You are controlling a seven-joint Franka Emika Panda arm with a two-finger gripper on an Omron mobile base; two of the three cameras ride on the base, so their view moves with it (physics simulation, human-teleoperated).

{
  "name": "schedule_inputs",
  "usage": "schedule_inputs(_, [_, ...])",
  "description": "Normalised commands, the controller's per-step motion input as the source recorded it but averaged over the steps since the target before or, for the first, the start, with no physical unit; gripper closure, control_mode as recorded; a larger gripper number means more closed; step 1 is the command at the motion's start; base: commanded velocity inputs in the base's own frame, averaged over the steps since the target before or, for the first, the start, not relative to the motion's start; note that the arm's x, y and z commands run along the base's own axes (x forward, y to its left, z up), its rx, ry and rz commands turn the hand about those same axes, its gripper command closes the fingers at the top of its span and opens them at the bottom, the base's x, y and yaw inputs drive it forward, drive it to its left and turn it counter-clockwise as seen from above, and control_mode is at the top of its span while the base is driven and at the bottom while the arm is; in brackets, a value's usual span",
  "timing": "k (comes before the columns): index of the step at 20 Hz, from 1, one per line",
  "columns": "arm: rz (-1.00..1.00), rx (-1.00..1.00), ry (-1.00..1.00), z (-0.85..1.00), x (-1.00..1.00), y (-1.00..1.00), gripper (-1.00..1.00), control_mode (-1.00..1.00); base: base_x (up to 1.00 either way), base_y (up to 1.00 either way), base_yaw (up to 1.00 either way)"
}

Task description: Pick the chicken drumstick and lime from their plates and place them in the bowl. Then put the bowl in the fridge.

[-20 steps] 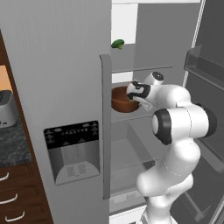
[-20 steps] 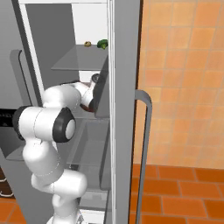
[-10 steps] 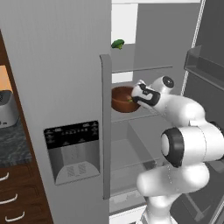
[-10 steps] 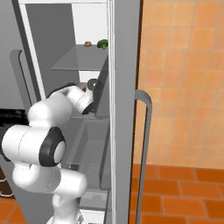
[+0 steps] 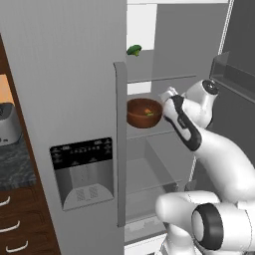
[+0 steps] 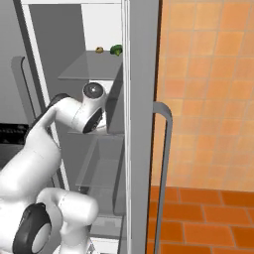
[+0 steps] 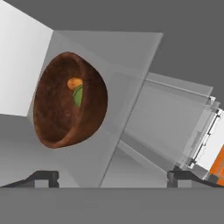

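- The gripper [image 7: 113,177] is empty, its fingers spread wide apart, with the tips low in the hand view.
- The bowl [image 7: 69,99] sits ahead of it and off to one side, clear of both fingers, on a fridge [image 5: 74,74] shelf [image 5: 149,130].
- The drumstick [image 7: 74,82] and lime [image 7: 78,95] lie touching inside the bowl.
- For a clean finish, I judge the hand should draw straight back, fingers clear of the rim, avoiding the door [image 6: 141,124].

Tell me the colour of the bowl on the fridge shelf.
Reddish-brown, wood-like: the bowl shows best in the hand view.
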Motion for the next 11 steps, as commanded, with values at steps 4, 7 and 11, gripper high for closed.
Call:
schedule_inputs(4, [0.0, 0.0, -0.07, -0.15, -1.0, 0.03, -1.0, -1.0, 0.0, 0.0, 0.0])
schedule_inputs(7, [0.0, -0.01, -0.08, -0.15, -1.0, 0.07, -1.0, -1.0, 0.0, 0.0, 0.0])
schedule_inputs(11, [0.0, -0.04, 0.02, 0.0, -0.98, 0.31, -1.0, -1.0, 0.0, 0.0, 0.0])
